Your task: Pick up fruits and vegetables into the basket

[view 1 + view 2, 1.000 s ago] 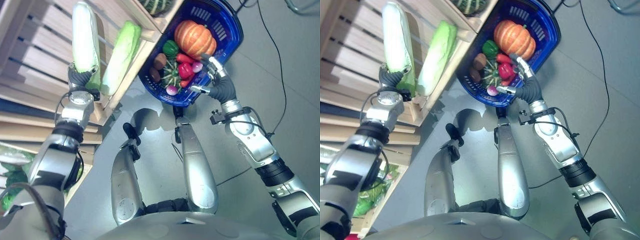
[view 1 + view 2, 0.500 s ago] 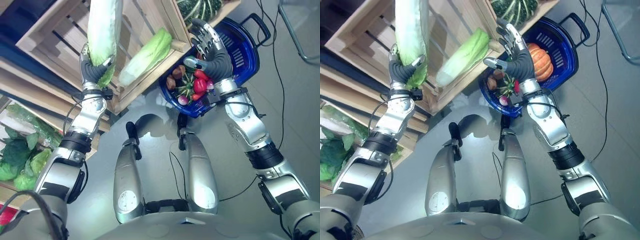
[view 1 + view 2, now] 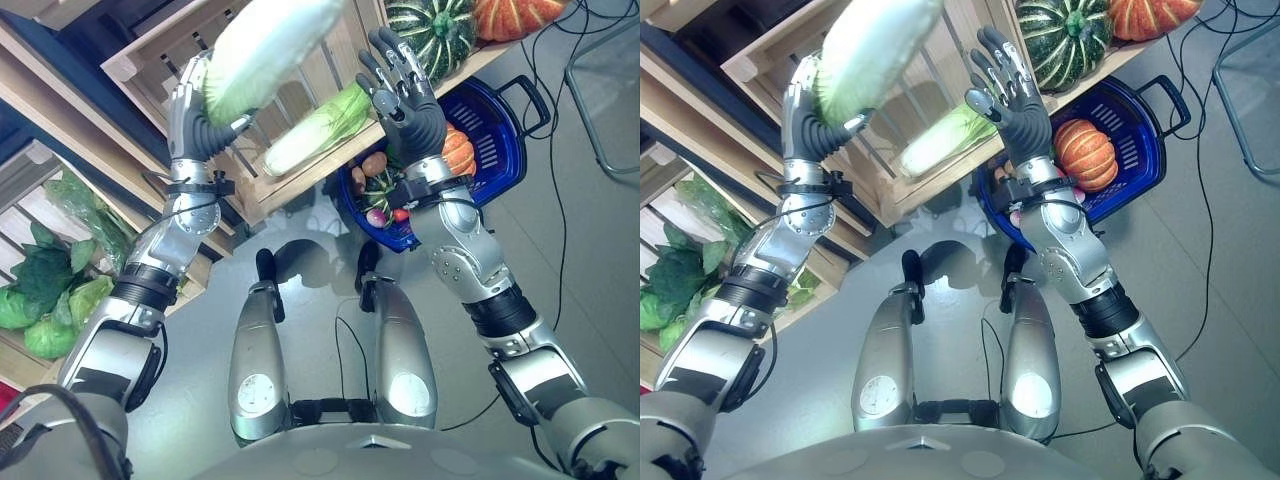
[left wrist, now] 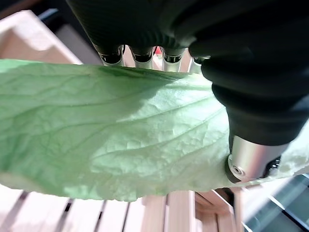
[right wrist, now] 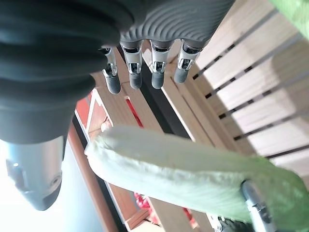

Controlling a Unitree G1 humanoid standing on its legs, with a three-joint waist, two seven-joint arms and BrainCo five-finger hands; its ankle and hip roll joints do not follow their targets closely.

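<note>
My left hand (image 3: pixel 200 112) is shut on a long pale-green napa cabbage (image 3: pixel 268 42), held high and leaning over to the right in front of a wooden crate (image 3: pixel 150 62). The left wrist view has its fingers and thumb (image 4: pixel 251 121) curled round the leafy cabbage (image 4: pixel 106 140). My right hand (image 3: pixel 1015 98) is raised and open, fingers (image 5: pixel 145 72) straight, just right of the cabbage's (image 5: pixel 193 174) tip. A second napa cabbage (image 3: pixel 322 128) lies in the crate. Behind my right forearm on the floor stands the blue basket (image 3: pixel 505 135), holding an orange pumpkin (image 3: pixel 1085 152) and small vegetables (image 3: pixel 378 185).
A striped green squash (image 3: pixel 435 30) and an orange pumpkin (image 3: pixel 512 14) sit on the shelf above the basket. Leafy greens (image 3: pixel 40 295) fill a lower shelf at the left. A metal frame (image 3: pixel 600 110) stands on the floor at the far right.
The camera has tilted up. My left hand has swung the cabbage over to the right. My right hand has risen from over the basket and stands open beside the cabbage's tip.
</note>
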